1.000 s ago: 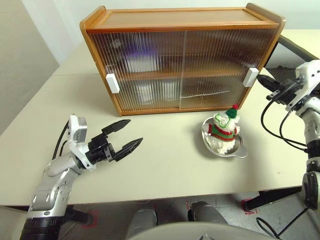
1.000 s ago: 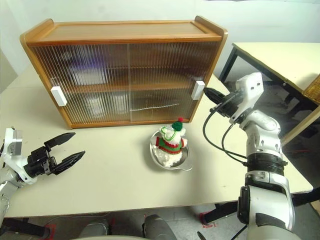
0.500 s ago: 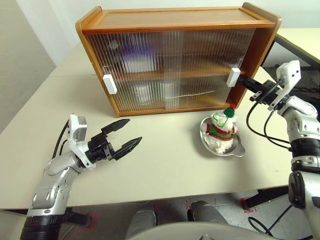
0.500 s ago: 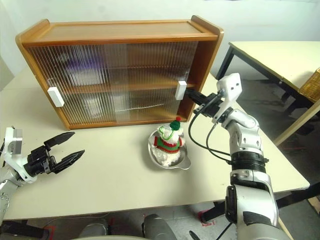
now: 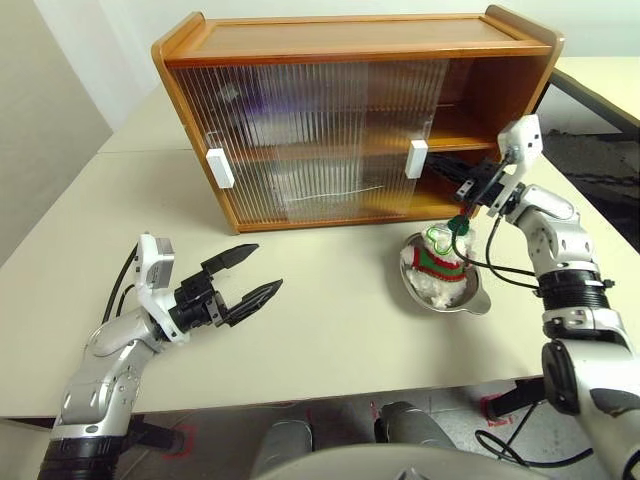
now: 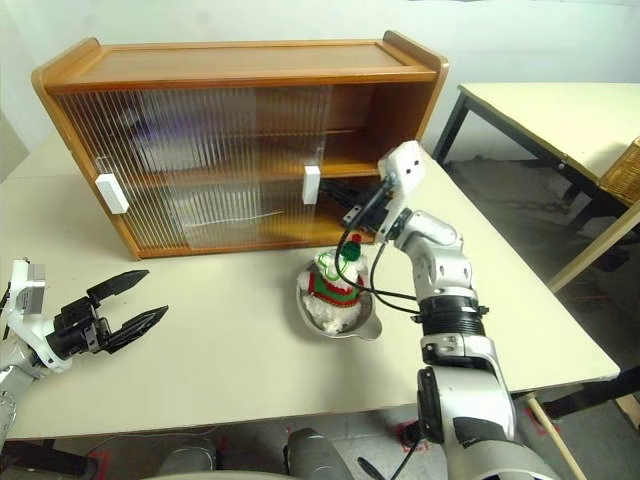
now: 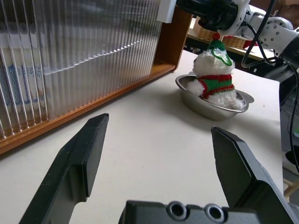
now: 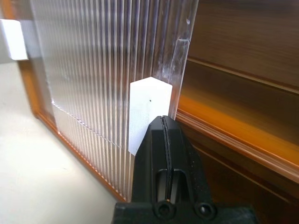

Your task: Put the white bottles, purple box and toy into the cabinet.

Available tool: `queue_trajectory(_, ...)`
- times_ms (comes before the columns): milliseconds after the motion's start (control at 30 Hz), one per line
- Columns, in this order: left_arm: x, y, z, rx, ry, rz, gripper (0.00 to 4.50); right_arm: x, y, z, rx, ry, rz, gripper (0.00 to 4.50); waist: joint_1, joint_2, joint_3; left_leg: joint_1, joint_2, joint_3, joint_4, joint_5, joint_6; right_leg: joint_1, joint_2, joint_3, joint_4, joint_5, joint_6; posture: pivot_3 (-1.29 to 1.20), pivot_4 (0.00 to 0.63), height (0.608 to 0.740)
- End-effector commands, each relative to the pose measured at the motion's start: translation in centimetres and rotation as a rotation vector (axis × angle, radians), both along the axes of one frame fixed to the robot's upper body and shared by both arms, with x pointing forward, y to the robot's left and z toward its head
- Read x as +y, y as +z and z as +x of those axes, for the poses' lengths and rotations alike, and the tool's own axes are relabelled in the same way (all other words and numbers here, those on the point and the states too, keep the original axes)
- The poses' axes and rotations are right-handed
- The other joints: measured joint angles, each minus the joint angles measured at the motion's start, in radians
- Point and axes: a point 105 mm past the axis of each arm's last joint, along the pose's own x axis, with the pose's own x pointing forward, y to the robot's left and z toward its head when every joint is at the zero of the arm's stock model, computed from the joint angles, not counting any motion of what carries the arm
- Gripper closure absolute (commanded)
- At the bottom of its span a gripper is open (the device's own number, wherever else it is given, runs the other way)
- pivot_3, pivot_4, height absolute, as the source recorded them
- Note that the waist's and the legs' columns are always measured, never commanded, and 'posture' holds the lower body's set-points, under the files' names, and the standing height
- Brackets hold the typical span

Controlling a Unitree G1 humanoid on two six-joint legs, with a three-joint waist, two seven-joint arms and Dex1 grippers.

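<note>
The table (image 5: 330, 330) carried the cabinet (image 5: 340, 40) at its rear. The cabinet's right door (image 5: 390, 120) stood slid partway left, overlapping the left door (image 5: 250, 130) and exposing both shelves at the right end. Blurred shapes, one purple, one white with blue print, showed behind the ribbed doors. The toy (image 5: 440, 255) sat upright in a metal dish (image 5: 470, 298) on the table, just in front of the cabinet's opened end. The right end effector (image 8: 162, 123), clenched on nothing, had its tip against the right door's white handle (image 8: 148, 112). The left end effector (image 5: 248, 272) was released, fingers wide, over the table well left of the toy.
</note>
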Motion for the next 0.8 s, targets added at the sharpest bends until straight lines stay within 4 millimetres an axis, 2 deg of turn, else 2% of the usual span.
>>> queue_trajectory(33,-0.4,-0.1,-0.2,-0.001,-0.016,0.016,0.0,2.3,0.5,-0.3,-0.005,0.062,0.018,4.47,0.001,0.0,0.0,0.0,0.0,0.0,0.0,0.0,0.0,0.0,0.0,0.0,0.0,0.0,0.0,-0.02,0.0,0.74)
queue_trajectory(367,-1.7,-0.2,-0.5,-0.017,-0.066,0.024,0.0,6.3,0.6,-1.3,0.002,0.169,0.062,4.47,0.015,0.0,0.0,0.0,0.001,-0.002,0.0,0.0,0.0,-0.005,0.0,-0.005,0.0,-0.001,-0.003,-0.02,0.005,0.74)
queue_trajectory(500,-2.1,0.2,-0.5,-0.049,-0.083,0.011,0.0,7.2,0.7,-1.7,0.005,0.191,0.07,4.47,0.017,0.0,0.0,-0.001,0.001,-0.003,0.0,0.0,0.0,-0.005,0.0,-0.008,0.0,-0.001,-0.004,-0.01,0.004,0.74)
queue_trajectory(667,-2.4,0.6,-0.4,-0.076,-0.084,-0.018,0.0,7.4,0.8,-2.0,0.008,0.201,0.075,4.47,0.028,0.0,0.0,-0.003,0.003,-0.006,0.0,0.0,-0.001,-0.005,-0.001,-0.014,0.0,-0.002,-0.006,-0.01,0.003,0.74)
queue_trajectory(733,-2.3,0.6,-0.3,-0.079,-0.078,-0.02,0.0,6.8,1.4,-1.8,-0.001,0.183,0.084,4.47,0.032,0.0,0.0,-0.003,0.004,-0.007,0.0,0.0,-0.001,-0.005,-0.001,-0.017,0.0,-0.003,-0.007,-0.01,0.002,0.74)
queue_trajectory(800,-2.3,0.7,-0.3,-0.084,-0.074,-0.026,0.0,5.1,2.9,-1.6,-0.017,0.169,0.111,4.47,0.038,0.0,0.0,-0.004,0.004,-0.008,0.0,0.0,-0.001,-0.005,0.0,-0.018,0.0,-0.003,-0.008,-0.01,0.001,0.74)
